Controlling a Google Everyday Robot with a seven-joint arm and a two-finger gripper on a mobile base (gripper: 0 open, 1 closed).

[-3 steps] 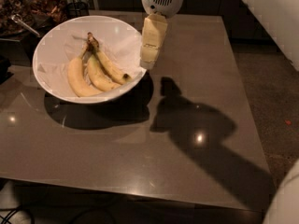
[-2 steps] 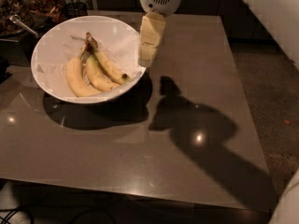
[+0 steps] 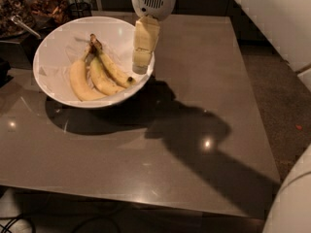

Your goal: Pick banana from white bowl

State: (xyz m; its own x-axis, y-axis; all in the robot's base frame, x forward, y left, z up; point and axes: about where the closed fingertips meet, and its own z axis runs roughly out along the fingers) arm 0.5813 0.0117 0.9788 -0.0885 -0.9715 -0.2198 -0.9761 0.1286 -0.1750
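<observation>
Hanging over the white bowl (image 3: 53, 47) at its 3 o'clock rim, the tool (image 3: 140, 68) is pointing downward from its rounded white wrist housing (image 3: 154, 0), with its pale tip sitting just inside the rim and above the paper lining. Whether the tool is wide or narrow cannot be told from this angle, and it is gripping nothing that shows. The bowl is resting on the grey-brown worktop (image 3: 209, 52) toward its 10 o'clock corner, and it is holding three bananas whose stems are meeting near the bowl's 12 o'clock side. The banana (image 3: 112, 68), the slim curved one, is lying farthest toward 3 o'clock of the three, with its long brownish stem pointing to 12 o'clock and its dark end tip pointing to about 4 o'clock, near the tool's tip but apart from it. A shorter banana (image 3: 103, 80) is lying against it on the 9 o'clock side, and a thick pale banana (image 3: 79, 81) is lying beyond that. A dark shadow (image 3: 194, 135) of the arm is stretching across the worktop toward 5 o'clock. A dish of dark items (image 3: 19, 13) is sitting off the worktop at 10 o'clock.
</observation>
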